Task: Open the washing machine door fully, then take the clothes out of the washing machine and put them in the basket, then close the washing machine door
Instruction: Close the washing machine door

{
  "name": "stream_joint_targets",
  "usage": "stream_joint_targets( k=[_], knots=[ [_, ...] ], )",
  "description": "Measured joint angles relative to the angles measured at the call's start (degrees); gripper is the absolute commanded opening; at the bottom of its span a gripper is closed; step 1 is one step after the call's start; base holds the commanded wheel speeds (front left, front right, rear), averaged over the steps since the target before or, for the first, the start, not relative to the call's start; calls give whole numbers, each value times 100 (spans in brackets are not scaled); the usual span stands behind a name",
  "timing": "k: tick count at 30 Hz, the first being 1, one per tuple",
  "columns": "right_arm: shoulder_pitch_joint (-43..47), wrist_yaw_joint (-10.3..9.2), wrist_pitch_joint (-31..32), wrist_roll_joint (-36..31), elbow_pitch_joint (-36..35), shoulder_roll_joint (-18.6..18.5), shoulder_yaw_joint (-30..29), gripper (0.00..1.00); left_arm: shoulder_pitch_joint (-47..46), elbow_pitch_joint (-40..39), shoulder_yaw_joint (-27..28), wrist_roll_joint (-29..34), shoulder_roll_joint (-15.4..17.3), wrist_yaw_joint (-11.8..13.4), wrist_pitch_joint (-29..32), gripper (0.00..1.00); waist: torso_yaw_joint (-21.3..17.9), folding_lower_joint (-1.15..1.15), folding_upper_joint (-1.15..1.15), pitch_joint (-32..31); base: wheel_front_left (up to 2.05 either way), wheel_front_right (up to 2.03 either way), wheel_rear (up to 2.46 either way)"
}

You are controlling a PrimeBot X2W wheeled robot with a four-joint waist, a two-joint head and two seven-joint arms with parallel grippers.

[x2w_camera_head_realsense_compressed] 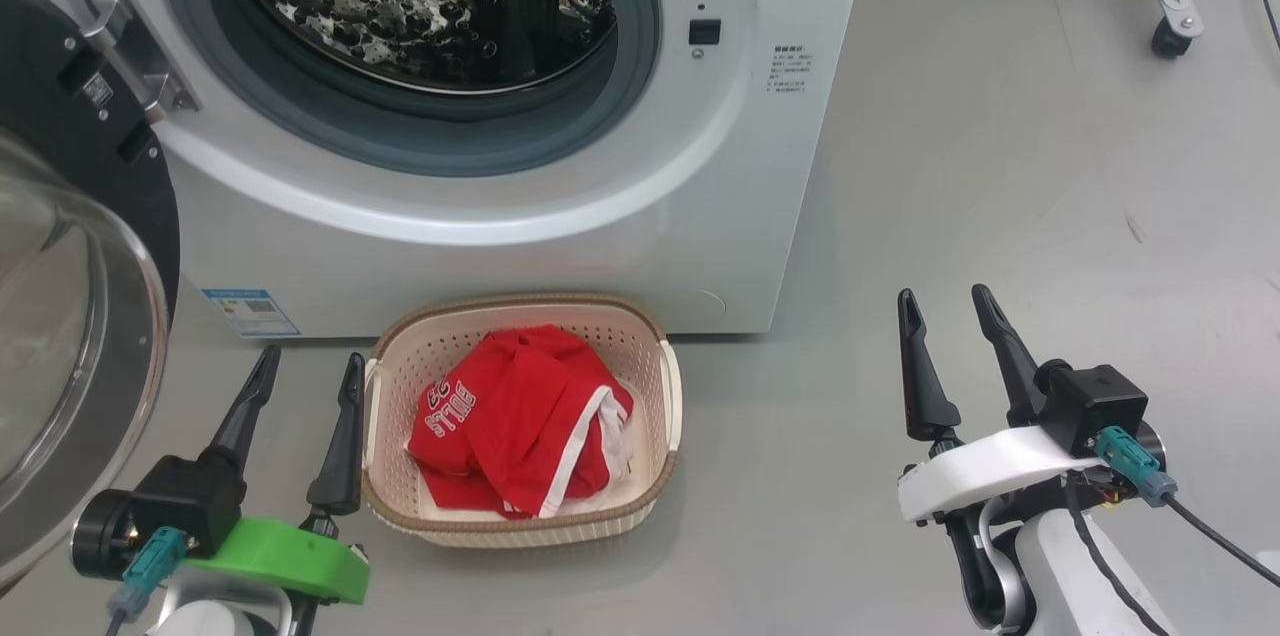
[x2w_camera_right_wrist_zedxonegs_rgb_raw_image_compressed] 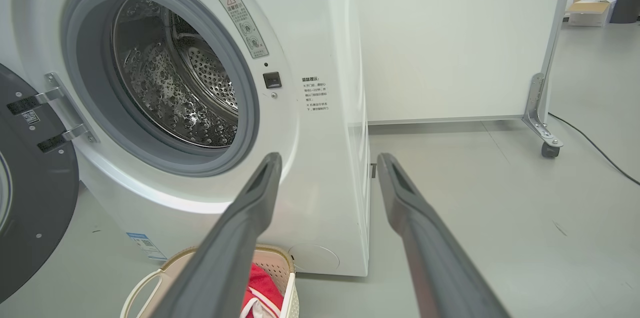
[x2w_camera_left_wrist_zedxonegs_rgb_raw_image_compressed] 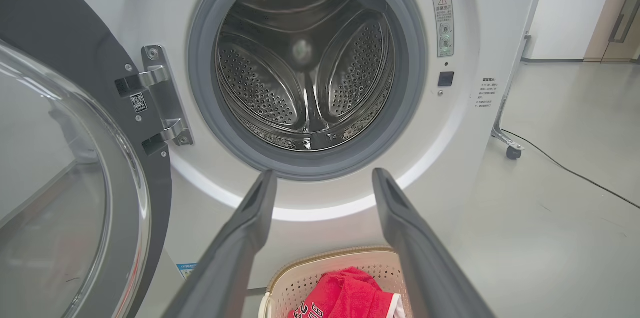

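Head view: we note the clothes (x2w_camera_head_realsense_compressed: 520, 416) lying in the basket (x2w_camera_head_realsense_compressed: 520, 302), which sits on the floor (x2w_camera_head_realsense_compressed: 1050, 166) just before the washing machine (x2w_camera_head_realsense_compressed: 500, 256). Left wrist view adds the drum (x2w_camera_left_wrist_zedxonegs_rgb_raw_image_compressed: 305, 58) down to its perforated back wall; right wrist view adds a caster (x2w_camera_right_wrist_zedxonegs_rgb_raw_image_compressed: 550, 149) and a cable (x2w_camera_right_wrist_zedxonegs_rgb_raw_image_compressed: 595, 145). The washing machine door (x2w_camera_head_realsense_compressed: 90, 146) stands open, hemming the left gripper (x2w_camera_head_realsense_compressed: 312, 356) in beside the basket's left rim. It and the right gripper (x2w_camera_head_realsense_compressed: 942, 292) both stand spread apart, touching nothing. Floor lies open rightward.
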Motion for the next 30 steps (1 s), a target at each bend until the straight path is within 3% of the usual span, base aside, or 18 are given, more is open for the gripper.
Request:
stream_joint_targets(
  k=[16,30],
  knots=[
    [0,-1,0,8,0,-1,34,100,3,-35,-41,133,-14,-101,0,100,1,0,0,25,-119,120,0],
    [0,-1,0,8,3,-1,51,100,4,-124,59,134,-26,-145,0,100,22,0,0,28,-44,76,-32]
  ],
)
